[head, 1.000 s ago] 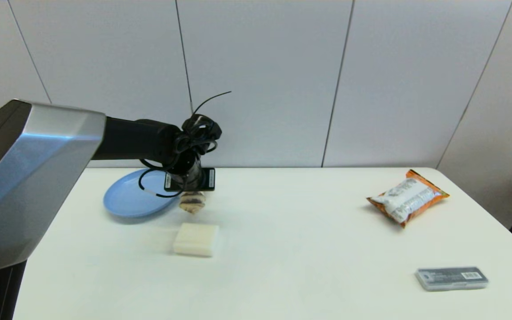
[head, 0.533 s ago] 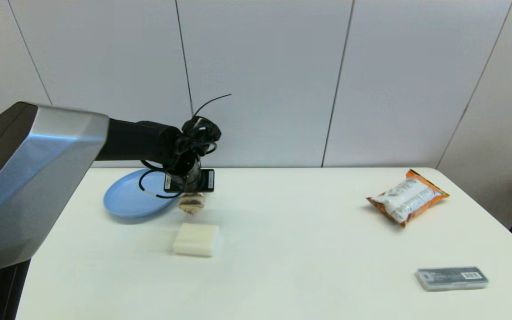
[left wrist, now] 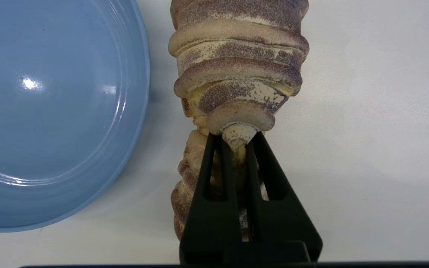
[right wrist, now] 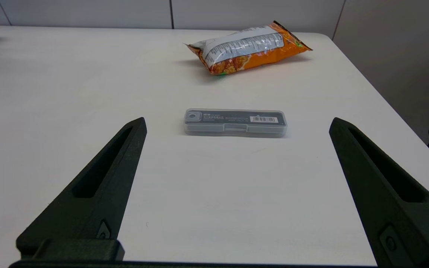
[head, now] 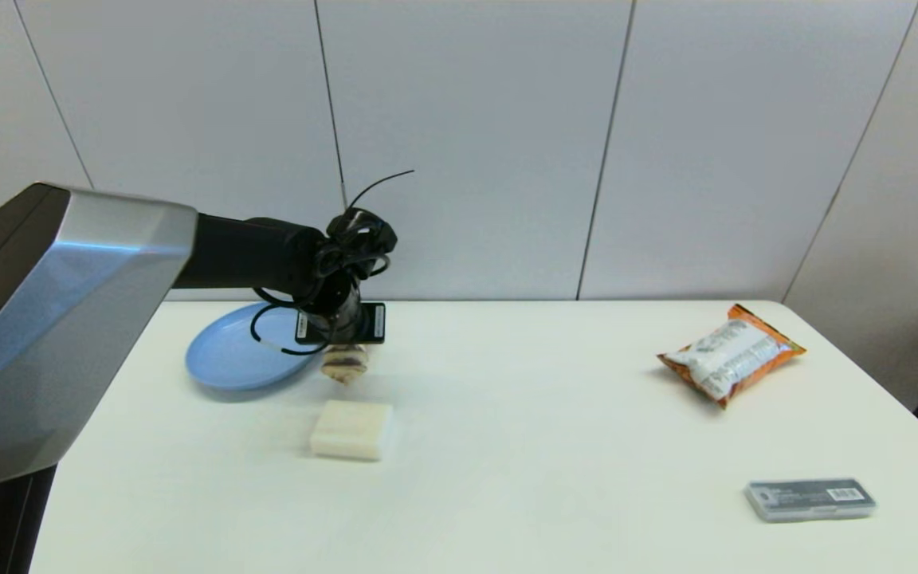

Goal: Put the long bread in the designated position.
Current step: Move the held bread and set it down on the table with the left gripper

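White worktop point(head: 523, 446) is filling the scene; the left pincer point(left wrist: 237, 138) is pinching the bread point(left wrist: 238, 70) tight, holding it just beside the plate point(left wrist: 50, 111). Best lowering it level onto bare surface before letting go. Right pincer point(right wrist: 237, 156) is parked, spread wide.

No wording is legible anywhere. The clear plastic case point(right wrist: 235, 121) bears a white barcode sticker and tiny unreadable print; the orange snack bag point(right wrist: 248, 46) shows only blurred lettering.
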